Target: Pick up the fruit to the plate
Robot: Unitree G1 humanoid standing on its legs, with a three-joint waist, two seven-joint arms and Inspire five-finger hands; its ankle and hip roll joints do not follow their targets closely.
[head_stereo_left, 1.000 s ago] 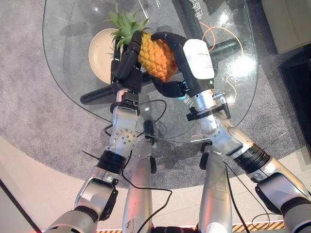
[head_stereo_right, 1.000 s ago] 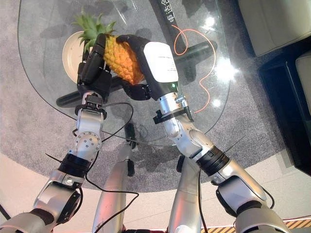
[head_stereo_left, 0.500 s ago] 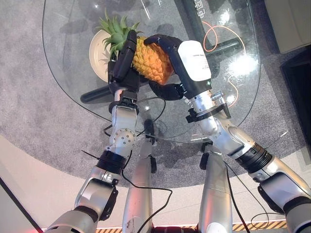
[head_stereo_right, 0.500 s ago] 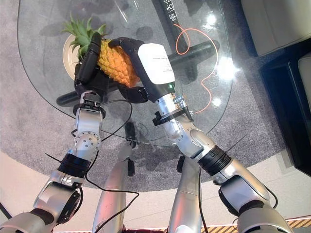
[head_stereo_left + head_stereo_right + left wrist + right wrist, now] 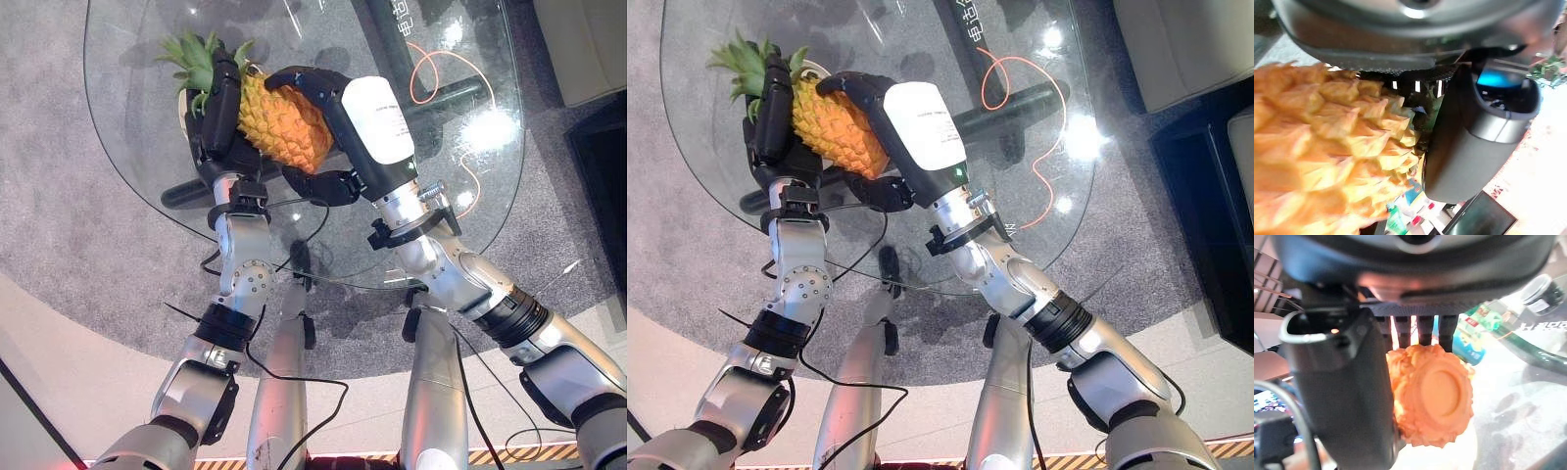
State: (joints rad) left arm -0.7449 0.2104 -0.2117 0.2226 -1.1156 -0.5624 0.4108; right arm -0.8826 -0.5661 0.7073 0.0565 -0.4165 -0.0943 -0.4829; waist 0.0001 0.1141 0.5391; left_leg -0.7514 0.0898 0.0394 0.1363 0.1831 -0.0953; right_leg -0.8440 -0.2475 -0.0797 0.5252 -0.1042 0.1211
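Observation:
A yellow-orange pineapple [image 5: 279, 122] with a green crown [image 5: 191, 54] is held in the air between both hands above the glass table [image 5: 127, 186]. My right hand [image 5: 377, 122] is curled round its body, fingers over one side and thumb under the other. My left hand [image 5: 220, 108] is closing its fingers and thumb round the base of the crown. The pale plate [image 5: 818, 70] lies on the glass beneath, mostly hidden by fruit and hands. The right wrist view shows the pineapple's round base [image 5: 1435, 396] beside the thumb [image 5: 1347, 396]. The left wrist view shows its scaly skin [image 5: 1327, 147].
An orange cable [image 5: 431, 64] loops under the glass to the right. Dark bars of the table base [image 5: 186, 193] run below the glass. Grey carpet surrounds the table, and a pale sofa [image 5: 588, 39] stands at the far right.
Both hands have carried the pineapple to the left and slightly nearer, so it now covers most of the plate. The right hand's hold has stayed the same.

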